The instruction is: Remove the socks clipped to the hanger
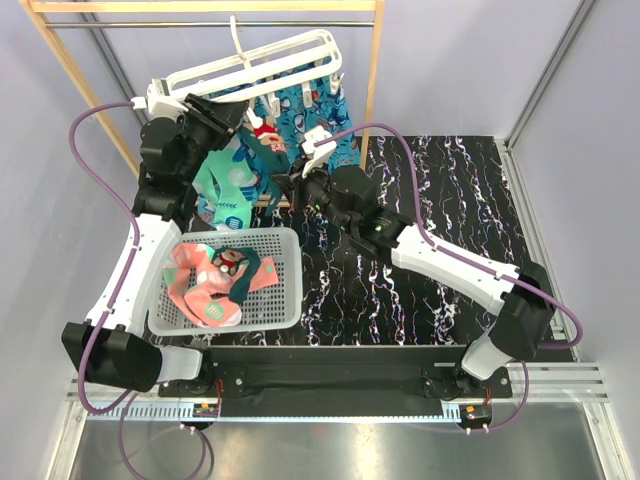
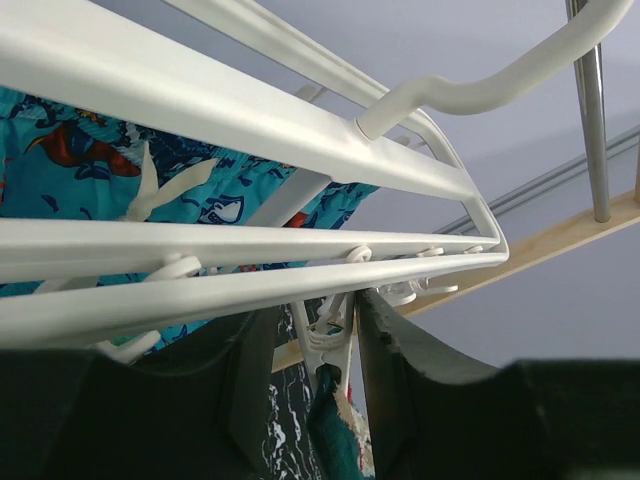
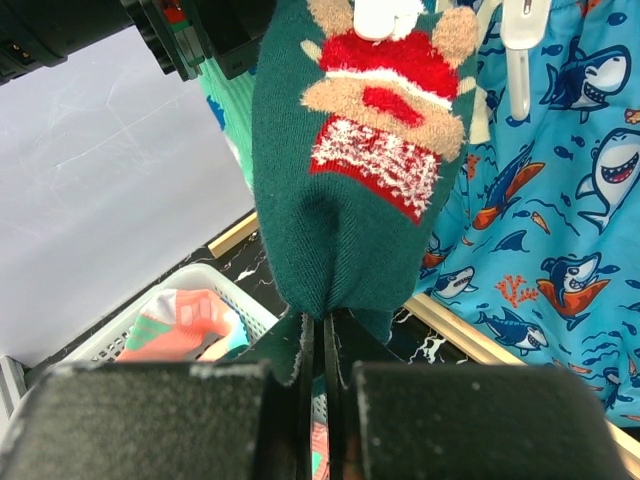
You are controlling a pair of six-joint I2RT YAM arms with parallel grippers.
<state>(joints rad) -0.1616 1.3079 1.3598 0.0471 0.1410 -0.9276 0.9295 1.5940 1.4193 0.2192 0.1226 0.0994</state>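
Observation:
The white slatted hanger [image 1: 255, 62] hangs from the wooden rack and fills the left wrist view [image 2: 200, 250]. A dark teal sock with a red-white Santa figure [image 3: 350, 170] hangs from a white clip [image 2: 335, 340]. My left gripper [image 2: 315, 320] is open, with one finger on each side of that clip. My right gripper [image 3: 322, 335] is shut on the sock's lower end. In the top view the left gripper [image 1: 232, 118] is under the hanger and the right gripper [image 1: 285, 172] is just below the sock [image 1: 264, 130]. A mint green sock [image 1: 225, 185] also hangs there.
A white mesh basket [image 1: 292, 290] at the front left holds pink and teal socks [image 1: 205, 280]. A blue shark-patterned cloth [image 3: 560, 200] hangs behind the sock. The wooden rack frame [image 1: 375, 70] stands at the back. The tabletop is black marble [image 1: 430, 200].

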